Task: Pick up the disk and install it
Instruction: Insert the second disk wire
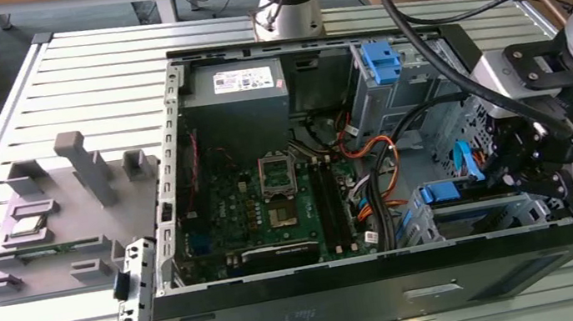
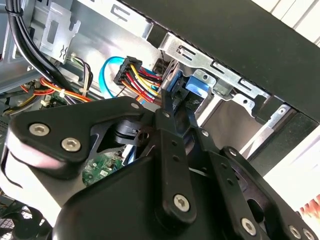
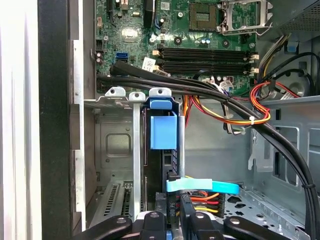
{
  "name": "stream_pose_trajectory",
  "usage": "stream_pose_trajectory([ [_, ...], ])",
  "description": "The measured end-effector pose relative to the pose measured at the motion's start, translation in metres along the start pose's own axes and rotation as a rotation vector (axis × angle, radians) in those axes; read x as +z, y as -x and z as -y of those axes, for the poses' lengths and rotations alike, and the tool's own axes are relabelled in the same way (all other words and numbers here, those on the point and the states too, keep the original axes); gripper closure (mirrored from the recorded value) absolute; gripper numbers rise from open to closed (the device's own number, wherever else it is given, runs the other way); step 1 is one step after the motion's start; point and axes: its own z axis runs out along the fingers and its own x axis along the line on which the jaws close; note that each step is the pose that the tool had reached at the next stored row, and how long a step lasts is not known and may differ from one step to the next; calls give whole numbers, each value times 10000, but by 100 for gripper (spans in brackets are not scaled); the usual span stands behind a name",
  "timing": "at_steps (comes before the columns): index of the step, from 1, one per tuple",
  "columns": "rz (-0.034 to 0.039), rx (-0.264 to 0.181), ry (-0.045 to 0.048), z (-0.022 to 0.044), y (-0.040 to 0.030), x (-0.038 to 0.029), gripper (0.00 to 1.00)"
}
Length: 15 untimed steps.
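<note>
The disk (image 3: pixel 159 165) stands edge-on in a slot of the metal drive cage (image 3: pixel 116 145) at the case's front corner, and its blue bracket tab (image 3: pixel 163 131) faces the first wrist view. In the exterior view the disk (image 1: pixel 439 191) sits in the cage at the lower right. My gripper (image 1: pixel 525 177) hangs over that cage. Its black fingers (image 3: pixel 174 212) stand close together, part open, at the disk's connector end beside a light blue flat cable (image 3: pixel 202 186). The second wrist view shows my gripper (image 2: pixel 177 102) converging on the blue bracket (image 2: pixel 194 90). Whether the tips press the disk I cannot tell.
Thick black cables (image 3: pixel 210 95) and orange-red wire bundles (image 3: pixel 235 117) cross just above the cage. The motherboard (image 1: pixel 280 195) and power supply (image 1: pixel 236 83) fill the case. Another blue bracket (image 1: pixel 380 61) sits in the upper bay. A grey fixture (image 1: pixel 58 209) holds parts at the exterior view's left.
</note>
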Motion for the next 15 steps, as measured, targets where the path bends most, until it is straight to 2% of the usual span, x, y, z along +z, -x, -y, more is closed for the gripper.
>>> stream_pose_trajectory([
  [4, 0, 0, 0, 1, 5, -41, 75],
  [15, -1, 0, 0, 8, 33, -274, 75],
])
